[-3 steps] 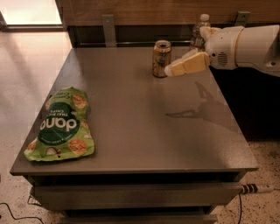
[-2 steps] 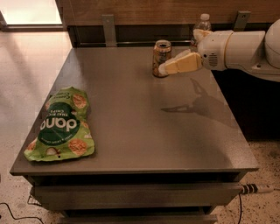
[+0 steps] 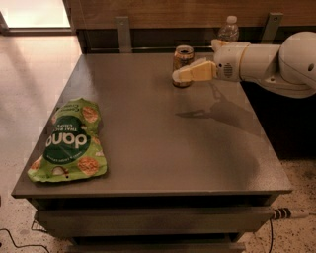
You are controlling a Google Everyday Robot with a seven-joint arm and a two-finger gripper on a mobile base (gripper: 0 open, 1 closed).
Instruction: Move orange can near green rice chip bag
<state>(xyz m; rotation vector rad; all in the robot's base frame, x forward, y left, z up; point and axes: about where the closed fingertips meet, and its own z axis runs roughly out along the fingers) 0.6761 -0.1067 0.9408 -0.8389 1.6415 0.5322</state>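
One orange can (image 3: 183,55), upright, just behind gripper's (image 3: 189,68) spread fingers (image 3: 197,73)

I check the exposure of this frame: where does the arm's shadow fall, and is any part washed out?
Camera view: the gripper, at the small orange-gold metal can, and its white arm cast a dark shadow on the grey tabletop, nearer the camera than the arm; the top-left bright patch is washed out; the flat bright-green chip bag is evenly lit.

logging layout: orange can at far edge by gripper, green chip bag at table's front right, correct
No: camera view shows the green rice chip bag at front left of the table. The orange can is at the far edge by the gripper.
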